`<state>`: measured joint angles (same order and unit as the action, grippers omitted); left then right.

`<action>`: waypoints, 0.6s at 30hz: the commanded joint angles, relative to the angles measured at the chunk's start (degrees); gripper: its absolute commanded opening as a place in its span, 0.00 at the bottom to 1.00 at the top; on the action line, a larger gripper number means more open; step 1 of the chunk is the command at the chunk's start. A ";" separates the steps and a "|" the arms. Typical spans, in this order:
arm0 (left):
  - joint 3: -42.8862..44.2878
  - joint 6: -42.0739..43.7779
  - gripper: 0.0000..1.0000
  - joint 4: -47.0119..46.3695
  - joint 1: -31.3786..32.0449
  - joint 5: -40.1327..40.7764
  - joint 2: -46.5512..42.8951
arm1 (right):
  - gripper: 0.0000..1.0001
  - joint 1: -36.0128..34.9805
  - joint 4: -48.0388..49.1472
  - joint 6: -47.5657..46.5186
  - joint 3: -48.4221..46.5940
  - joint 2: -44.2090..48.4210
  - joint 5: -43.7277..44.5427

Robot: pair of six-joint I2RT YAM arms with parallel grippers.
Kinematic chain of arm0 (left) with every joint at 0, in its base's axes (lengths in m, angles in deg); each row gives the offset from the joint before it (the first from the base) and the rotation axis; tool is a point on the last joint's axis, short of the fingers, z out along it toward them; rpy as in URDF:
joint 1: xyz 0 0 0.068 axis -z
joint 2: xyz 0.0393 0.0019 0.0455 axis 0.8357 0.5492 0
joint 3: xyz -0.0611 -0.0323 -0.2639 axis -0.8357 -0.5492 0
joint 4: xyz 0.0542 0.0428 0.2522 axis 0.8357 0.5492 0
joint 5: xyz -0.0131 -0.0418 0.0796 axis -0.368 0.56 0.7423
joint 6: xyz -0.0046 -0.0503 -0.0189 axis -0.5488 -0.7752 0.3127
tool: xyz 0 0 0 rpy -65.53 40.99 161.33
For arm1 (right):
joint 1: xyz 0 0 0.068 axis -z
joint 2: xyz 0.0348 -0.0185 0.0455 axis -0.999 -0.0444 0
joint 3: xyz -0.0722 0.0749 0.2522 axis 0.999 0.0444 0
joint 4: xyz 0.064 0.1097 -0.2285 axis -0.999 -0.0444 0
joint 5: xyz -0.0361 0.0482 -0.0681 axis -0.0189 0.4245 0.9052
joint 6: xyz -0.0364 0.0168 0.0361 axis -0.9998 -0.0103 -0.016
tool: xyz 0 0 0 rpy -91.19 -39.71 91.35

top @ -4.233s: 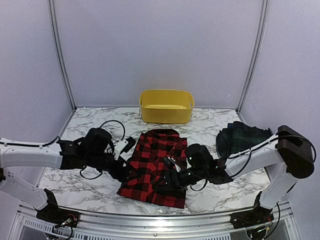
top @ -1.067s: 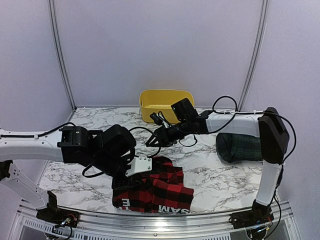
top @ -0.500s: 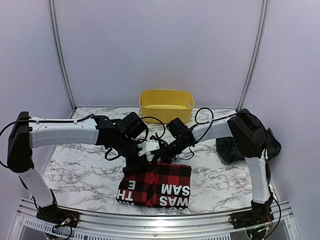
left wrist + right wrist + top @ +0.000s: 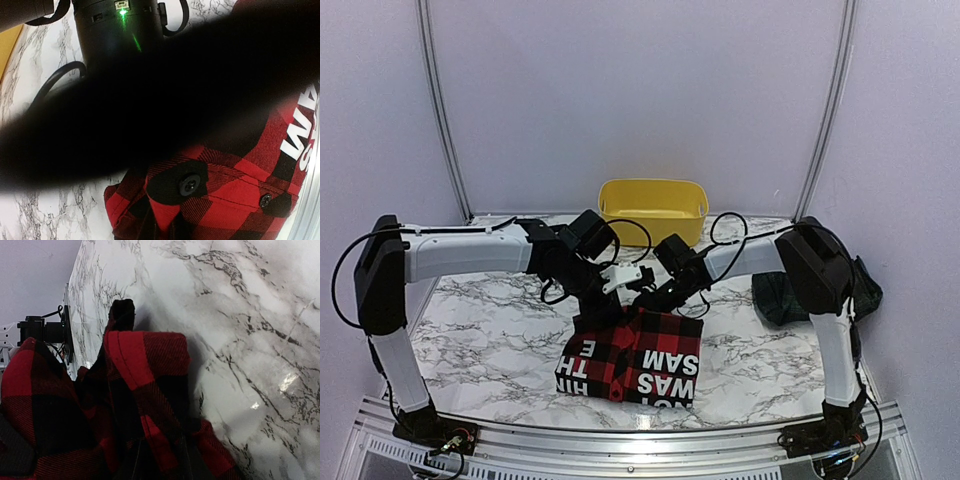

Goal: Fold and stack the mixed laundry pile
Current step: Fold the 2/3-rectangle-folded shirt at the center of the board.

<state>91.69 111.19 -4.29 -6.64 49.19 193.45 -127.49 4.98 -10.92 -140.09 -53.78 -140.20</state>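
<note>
The red-and-black checked garment point(image 4: 630, 362) lies folded at the near middle of the table, white lettering facing up. Its far edge is raised, and both grippers hold it there. My left gripper point(image 4: 601, 312) is shut on the left part of that edge. In the left wrist view the checked cloth point(image 4: 235, 192) with a black button is pinched at the left gripper point(image 4: 166, 231). My right gripper point(image 4: 646, 304) is partly closed on the edge just to the right; the right wrist view shows the checked cloth point(image 4: 145, 385) bunched in the right gripper point(image 4: 157, 467). The dark tartan garment point(image 4: 798, 292) lies far right.
A yellow plastic tub point(image 4: 653, 211) stands at the back middle, just behind both wrists. The marble table point(image 4: 480, 340) ends at a metal rail along the front. Cables loop off both wrists above the garment. The right arm's upright link stands in front of the tartan garment.
The garment, flat before, is now folded with the lettering on top. My right gripper came from near the tub and partly closed on the far edge beside the left gripper. Both moved slightly back.
</note>
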 commanded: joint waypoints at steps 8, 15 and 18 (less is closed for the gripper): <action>0.59 1.06 0.00 -2.33 -1.61 -2.86 -1.94 | 0.34 6.16 -6.59 -0.65 -11.22 1.84 -3.01; 0.98 0.70 0.00 -2.37 -1.69 -3.28 -0.23 | 0.29 7.97 -11.02 -3.12 -15.37 -3.52 -2.36; 2.01 0.71 0.00 -2.54 -1.83 -3.22 0.40 | 0.26 7.95 -10.11 -3.43 -13.82 -5.73 -3.32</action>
<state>92.20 111.39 -5.36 -7.96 47.00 193.65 -118.76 -2.46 -12.71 -154.34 -55.33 -142.34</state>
